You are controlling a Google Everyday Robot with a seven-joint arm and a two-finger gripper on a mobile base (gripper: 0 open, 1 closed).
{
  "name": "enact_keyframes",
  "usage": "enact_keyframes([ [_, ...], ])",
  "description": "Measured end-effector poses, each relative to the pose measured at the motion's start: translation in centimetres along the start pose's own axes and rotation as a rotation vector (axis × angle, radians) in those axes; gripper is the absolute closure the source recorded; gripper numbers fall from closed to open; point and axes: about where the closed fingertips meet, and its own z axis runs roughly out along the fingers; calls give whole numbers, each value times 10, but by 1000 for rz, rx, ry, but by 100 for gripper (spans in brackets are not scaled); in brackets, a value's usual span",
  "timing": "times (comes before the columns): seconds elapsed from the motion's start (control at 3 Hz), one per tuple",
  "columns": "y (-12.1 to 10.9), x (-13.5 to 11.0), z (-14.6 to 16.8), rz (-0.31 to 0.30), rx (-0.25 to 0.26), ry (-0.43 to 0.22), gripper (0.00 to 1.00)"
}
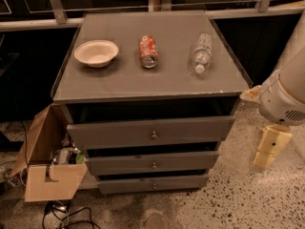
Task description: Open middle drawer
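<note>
Pincer (pixel 268 149) hangs low, right of desk (pixel 157 82), touching nothing; fingers wide apart. Middle drawer (pixel 190 160) lies left of pincer at about same height, between top and bottom fronts. Long axis horizontal. Knob (pixel 154 165) at centre, well left of pincer. Single arm. Count: three drawers, three knobs; on desk one bowl (pixel 96 52), one can (pixel 148 51), one bottle (pixel 202 53).

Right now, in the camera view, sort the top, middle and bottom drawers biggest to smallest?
top drawer
middle drawer
bottom drawer
Lower ones sit farther, so that's unsure. The gripper hangs right of them.
</note>
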Motion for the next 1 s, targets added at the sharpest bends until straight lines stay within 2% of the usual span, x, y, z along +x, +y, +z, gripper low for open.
enact_keyframes([
  [0.33, 0, 0, 0, 0, 0, 0, 0],
  [0.67, 20, 14, 12, -10, -42, 21, 0],
  [1.0, 61, 72, 66, 30, -106, 1, 0],
])
